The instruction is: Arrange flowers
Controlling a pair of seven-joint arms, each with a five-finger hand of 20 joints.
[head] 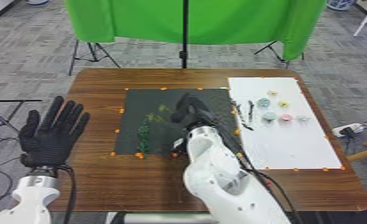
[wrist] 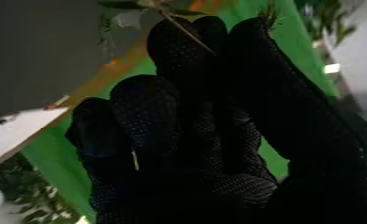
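Stem work at the brown wooden tabletop (head: 99,180): the robot's right hand (head: 190,107) hangs over the dark mat (head: 166,140), its fingers and thumb closed on a thin stem (wrist: 194,40) with narrow leaves (wrist: 122,4) near the fingertips; the left hand (head: 51,137) is off to the side with nothing in its grasp, fingers straight and spread; a green sprig (head: 144,135) lies on the mat, while small pastel flower heads (head: 285,118) and dark slender pieces (head: 249,111) lie on the white sheet (head: 290,145)

To this onlooker the stem looks light and fairly stiff, liable to roll or slip against the glove fabric; a light pinch low on the bare stalk, clear of the leaves, seems wisest; the flower heads look soft and easily crushed, best lifted from beneath or by any stalk rather than squeezed
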